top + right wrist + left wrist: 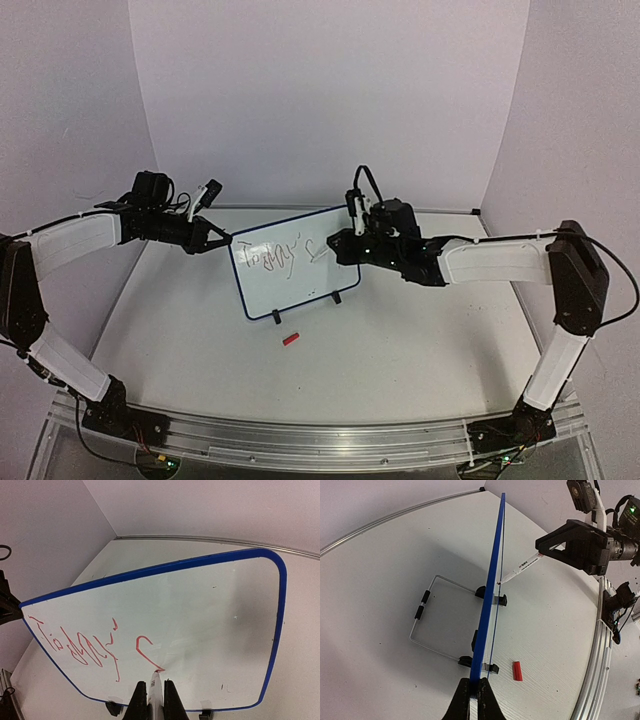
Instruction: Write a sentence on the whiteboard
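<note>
The whiteboard [290,265] stands tilted on the table on two black feet, blue-framed; it also shows in the right wrist view [200,620] and edge-on in the left wrist view [490,590]. The sentence [85,642] in red ink reads roughly "Today's" in one row, also seen from the top [285,255]. My left gripper [474,692] is shut on the board's left edge [228,240]. My right gripper [152,697] is shut on a white marker [155,692], whose tip touches the board at the end of the "s" stroke. The marker also shows in the left wrist view [520,569].
A small red marker cap [291,339] lies on the table in front of the board, also in the left wrist view [517,671]. A wire stand [427,625] props the board from behind. Purple walls enclose the back and sides.
</note>
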Controlling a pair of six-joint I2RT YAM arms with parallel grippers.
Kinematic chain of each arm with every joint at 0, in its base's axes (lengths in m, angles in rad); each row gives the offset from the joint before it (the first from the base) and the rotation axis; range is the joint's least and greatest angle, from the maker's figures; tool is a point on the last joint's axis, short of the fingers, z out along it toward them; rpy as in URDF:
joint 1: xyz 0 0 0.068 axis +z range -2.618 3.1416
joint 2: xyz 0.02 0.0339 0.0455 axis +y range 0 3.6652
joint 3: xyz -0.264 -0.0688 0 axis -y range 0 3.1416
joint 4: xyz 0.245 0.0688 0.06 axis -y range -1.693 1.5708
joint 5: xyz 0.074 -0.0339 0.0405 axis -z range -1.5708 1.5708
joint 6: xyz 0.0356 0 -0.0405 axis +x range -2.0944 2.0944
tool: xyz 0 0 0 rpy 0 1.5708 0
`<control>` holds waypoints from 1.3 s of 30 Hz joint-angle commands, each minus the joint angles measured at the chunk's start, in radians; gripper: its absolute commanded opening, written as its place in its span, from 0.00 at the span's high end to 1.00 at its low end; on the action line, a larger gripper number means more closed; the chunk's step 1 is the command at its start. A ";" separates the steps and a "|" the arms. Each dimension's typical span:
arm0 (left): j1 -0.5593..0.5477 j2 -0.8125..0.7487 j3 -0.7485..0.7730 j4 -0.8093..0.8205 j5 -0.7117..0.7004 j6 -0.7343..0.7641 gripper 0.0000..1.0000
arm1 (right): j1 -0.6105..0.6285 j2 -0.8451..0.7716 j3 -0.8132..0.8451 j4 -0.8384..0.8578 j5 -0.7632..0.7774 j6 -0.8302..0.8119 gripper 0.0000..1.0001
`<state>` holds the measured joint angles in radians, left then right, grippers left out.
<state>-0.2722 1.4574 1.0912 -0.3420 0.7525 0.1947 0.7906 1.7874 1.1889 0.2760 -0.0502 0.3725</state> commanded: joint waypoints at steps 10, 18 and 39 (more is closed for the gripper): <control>-0.008 -0.025 0.024 -0.015 0.000 0.020 1.00 | 0.008 -0.070 -0.002 0.034 -0.039 0.013 1.00; -0.006 -0.022 0.024 -0.014 0.003 0.017 1.00 | 0.088 -0.131 -0.041 0.030 -0.065 -0.016 1.00; -0.010 -0.026 0.024 -0.015 -0.001 0.019 1.00 | 0.244 0.178 0.127 0.100 -0.008 -0.047 1.00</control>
<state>-0.2760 1.4574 1.0912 -0.3477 0.7528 0.2096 1.0283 1.9484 1.2663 0.3149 -0.0860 0.3374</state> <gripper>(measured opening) 0.033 0.074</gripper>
